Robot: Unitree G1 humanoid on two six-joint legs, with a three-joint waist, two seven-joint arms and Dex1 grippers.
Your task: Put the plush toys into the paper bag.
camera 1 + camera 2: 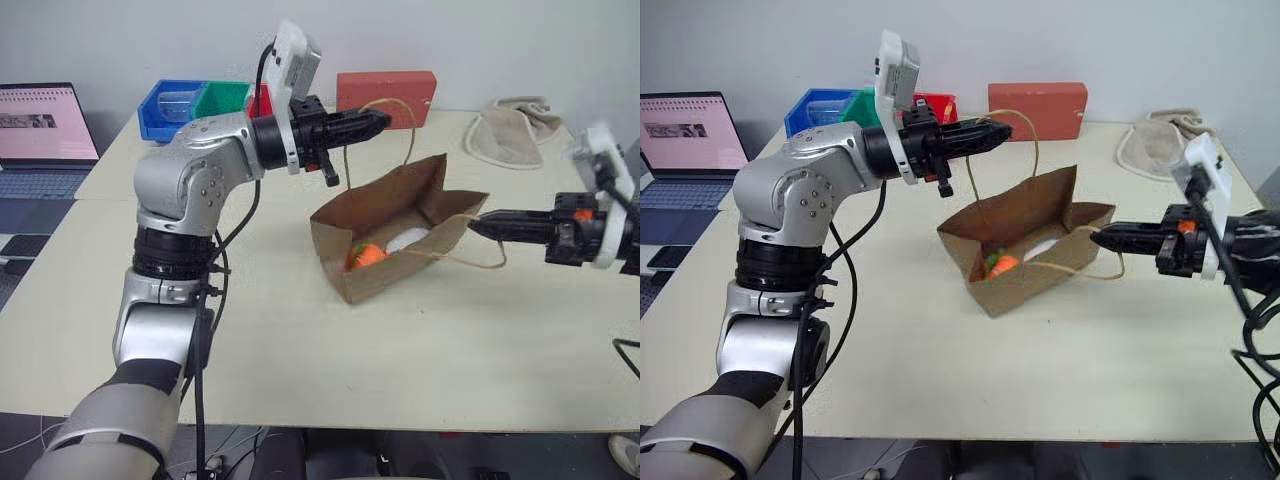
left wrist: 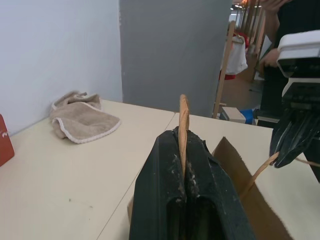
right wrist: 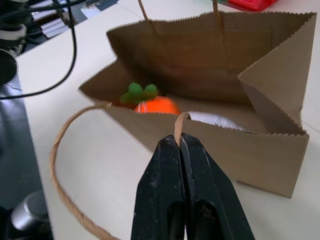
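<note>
Head view: the bag (image 1: 395,235) stands open mid-table, carrot (image 1: 365,255) and white toy (image 1: 408,239) inside. Left gripper (image 1: 378,121) pinches the far handle (image 1: 400,105); right gripper (image 1: 478,226) pinches the near handle (image 1: 478,262).

Left wrist: jaws clamp cord, towel (image 2: 82,117) beyond.

Right wrist: jaws clamp cord above the carrot.

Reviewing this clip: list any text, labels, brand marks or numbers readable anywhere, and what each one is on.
No text can be read.
Laptop screen: a page with a header strip and lines of writing, too small to read.
Red box: a small white mark at its right end, too small to tell.
Paper bag: plain brown, no print.
Beige towel: no label showing.
Blue bin and green bin: no markings visible.
</note>
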